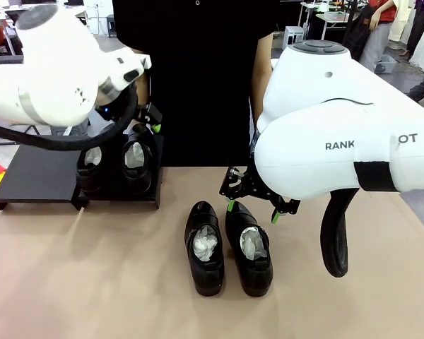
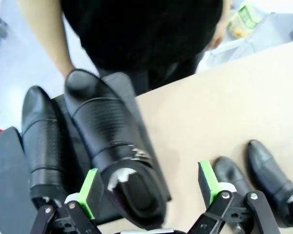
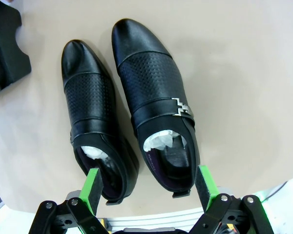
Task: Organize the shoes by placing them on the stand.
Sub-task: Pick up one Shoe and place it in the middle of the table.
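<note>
While two of the four shoes are seen on the stand (image 1: 39,173), the other two are laid on the desk (image 1: 92,282), near its middle and well apart from the stand. All four are aligned alike. The long axis of each is run from the robot's side toward the person (image 1: 198,70), with toes pointed at the person and heel openings turned to the robot. The left stand shoe (image 1: 90,176) and the right stand shoe (image 1: 138,176) are set just beside each other at the stand's right end. The left desk shoe (image 1: 204,272) and the right desk shoe (image 1: 249,277) are laid side by side, nearly touching.

Each shoe is made of glossy black leather, with a smooth tapered toe cap, a band of fine embossed texture across the vamp and a plain strap behind it. A stepped silver buckle (image 3: 182,107) is seen on the outer side of the right desk shoe. White crumpled paper (image 3: 163,141) is packed into the front of each opening, and the heel cup behind it is left dark. The stand is a flat matte black platform. The desk is covered in a dull tan surface.

The left end effector (image 2: 150,185) is seen wide open over the stand. The heel of the right stand shoe is framed between its green pads (image 2: 92,187), and nothing is gripped. The right end effector (image 1: 253,210) is likewise spread open above the heel ends of the two desk shoes, with nothing gripped.
</note>
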